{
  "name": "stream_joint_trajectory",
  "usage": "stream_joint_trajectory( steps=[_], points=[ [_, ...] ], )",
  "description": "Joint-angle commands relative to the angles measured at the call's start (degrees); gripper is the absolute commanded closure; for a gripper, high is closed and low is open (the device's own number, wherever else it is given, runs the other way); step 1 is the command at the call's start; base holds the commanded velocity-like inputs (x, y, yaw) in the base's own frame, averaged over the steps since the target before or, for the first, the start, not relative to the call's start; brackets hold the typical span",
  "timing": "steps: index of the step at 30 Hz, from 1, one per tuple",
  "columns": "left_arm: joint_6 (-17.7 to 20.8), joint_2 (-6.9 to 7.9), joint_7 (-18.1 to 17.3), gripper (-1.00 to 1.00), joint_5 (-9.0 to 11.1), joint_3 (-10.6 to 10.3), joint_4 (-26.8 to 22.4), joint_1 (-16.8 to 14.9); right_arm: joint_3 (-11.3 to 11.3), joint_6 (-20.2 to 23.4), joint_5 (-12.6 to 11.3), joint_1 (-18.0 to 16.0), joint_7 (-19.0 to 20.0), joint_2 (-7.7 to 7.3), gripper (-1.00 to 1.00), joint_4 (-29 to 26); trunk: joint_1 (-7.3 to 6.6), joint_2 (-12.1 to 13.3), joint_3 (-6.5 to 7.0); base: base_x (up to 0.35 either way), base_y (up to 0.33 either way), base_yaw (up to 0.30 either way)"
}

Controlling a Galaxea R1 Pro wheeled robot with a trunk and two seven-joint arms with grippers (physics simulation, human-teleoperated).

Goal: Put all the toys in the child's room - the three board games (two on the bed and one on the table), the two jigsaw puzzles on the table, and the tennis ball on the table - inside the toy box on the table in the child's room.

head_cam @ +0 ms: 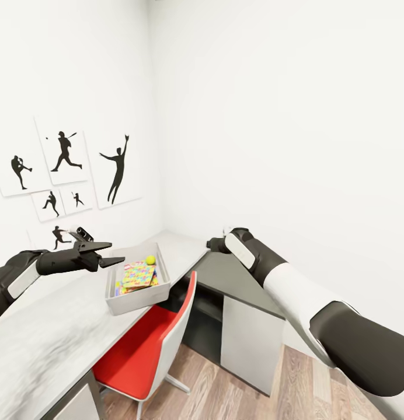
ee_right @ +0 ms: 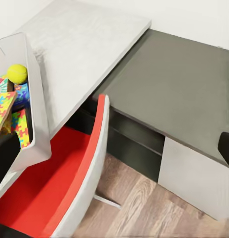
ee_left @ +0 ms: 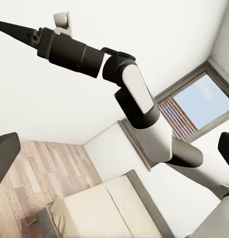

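At 6 o'clock, nearest me, the red chair (head_cam: 145, 349) is tucked under the table (head_cam: 44, 344). Further on at 10 o'clock, the left gripper (head_cam: 108, 254) hangs spread apart and empty just beside the toy box (head_cam: 135, 300), which holds 2 jigsaw puzzles (head_cam: 138, 274) and the tennis ball (head_cam: 150, 260). At 12 o'clock the right gripper (head_cam: 212, 244) hovers over the dark cabinet (head_cam: 237, 280); I cannot tell its jaws.
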Motion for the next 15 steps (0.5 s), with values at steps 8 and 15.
stream_joint_trajectory(
  steps=[8,15],
  points=[
    [0.1,0.1,-0.4,-1.0,0.1,-0.3,0.1,0.0,0.4,-0.1,-0.5,-0.1,-0.5,0.06,-1.0,-0.2,0.01,-0.1,-0.06,-0.153,0.213,-0.151],
    [-1.1,0.09,-0.4,-1.0,0.3,-0.3,0.1,0.0,0.3,0.1,-0.6,-0.1,-0.6,0.04,-1.0,0.0,0.01,-0.1,-0.55,-0.117,0.198,-0.014]
  ],
)
